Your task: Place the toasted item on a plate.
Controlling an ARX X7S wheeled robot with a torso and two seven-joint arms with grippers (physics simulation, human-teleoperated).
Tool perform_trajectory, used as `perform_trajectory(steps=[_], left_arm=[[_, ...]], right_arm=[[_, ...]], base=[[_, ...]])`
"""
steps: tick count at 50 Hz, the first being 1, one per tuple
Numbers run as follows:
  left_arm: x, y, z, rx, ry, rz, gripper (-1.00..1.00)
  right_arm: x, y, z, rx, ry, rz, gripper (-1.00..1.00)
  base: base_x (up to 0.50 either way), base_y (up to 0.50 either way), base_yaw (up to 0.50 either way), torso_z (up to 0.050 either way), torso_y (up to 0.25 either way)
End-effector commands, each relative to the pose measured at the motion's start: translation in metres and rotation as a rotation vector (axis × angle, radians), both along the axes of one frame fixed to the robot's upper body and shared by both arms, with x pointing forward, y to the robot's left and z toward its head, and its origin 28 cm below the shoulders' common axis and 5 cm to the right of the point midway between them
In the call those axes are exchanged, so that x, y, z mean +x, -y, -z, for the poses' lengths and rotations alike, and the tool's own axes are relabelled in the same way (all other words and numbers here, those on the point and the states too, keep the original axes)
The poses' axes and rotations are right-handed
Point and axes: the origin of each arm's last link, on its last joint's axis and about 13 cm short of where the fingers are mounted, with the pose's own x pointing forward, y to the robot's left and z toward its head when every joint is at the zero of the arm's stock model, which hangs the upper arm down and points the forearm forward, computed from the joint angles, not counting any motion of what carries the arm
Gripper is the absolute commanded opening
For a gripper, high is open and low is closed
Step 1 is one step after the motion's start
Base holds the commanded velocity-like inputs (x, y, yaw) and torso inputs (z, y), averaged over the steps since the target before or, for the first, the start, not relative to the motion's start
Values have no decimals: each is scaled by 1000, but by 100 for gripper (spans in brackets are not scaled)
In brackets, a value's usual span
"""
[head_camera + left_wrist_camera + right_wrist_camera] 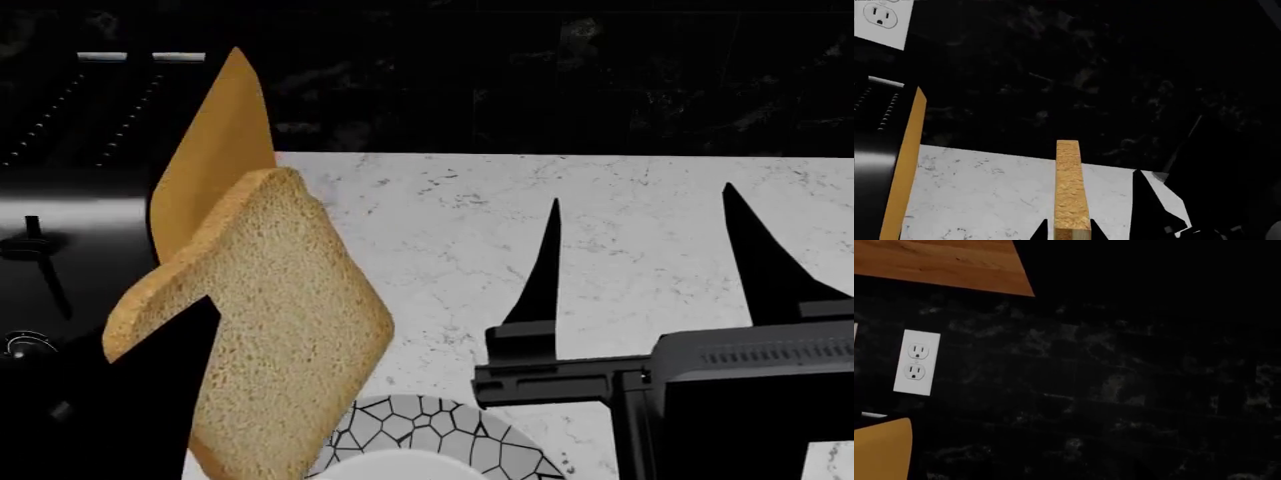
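Light-brown toasted item (274, 330) apparently in left gripper (1069, 231)

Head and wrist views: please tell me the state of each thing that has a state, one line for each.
toasted slice: lifted, out of the toaster, held upright in the left gripper.
left gripper: shut on the toasted slice, seen edge-on.
right gripper: open, empty, fingers apart over the counter.
plate: on the counter, nothing on the visible part.
toaster: lever position unclear.
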Motion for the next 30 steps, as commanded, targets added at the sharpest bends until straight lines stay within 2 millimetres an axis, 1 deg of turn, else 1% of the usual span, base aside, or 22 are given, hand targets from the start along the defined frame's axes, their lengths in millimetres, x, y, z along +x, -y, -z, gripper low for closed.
perform_trajectory(steps=[1, 7, 16, 23, 24, 30], left_arm=[[-11, 0, 13, 0, -75, 57, -100], [-14, 1, 11, -4, -65, 75, -100], [-13, 5, 18, -20, -89, 97, -100], [-14, 12, 35, -60, -158, 142, -100], [-15, 13, 37, -42, -155, 145, -100], [-11, 17, 47, -61, -183, 155, -100]], right_arm=[[0, -1, 2, -5, -8, 3, 100], [1, -2, 3, -4, -10, 0, 100], [0, -3, 2, -12, -12, 2, 100], [-1, -2, -1, -11, -8, 4, 100], [-1, -2, -1, -12, -7, 4, 100], [-2, -1, 1, -9, -9, 5, 100]], base=[[0, 0, 0, 0, 0], [0, 0, 0, 0, 0], [0, 0, 0, 0, 0], [0, 0, 0, 0, 0], [0, 0, 0, 0, 0], [0, 0, 0, 0, 0]])
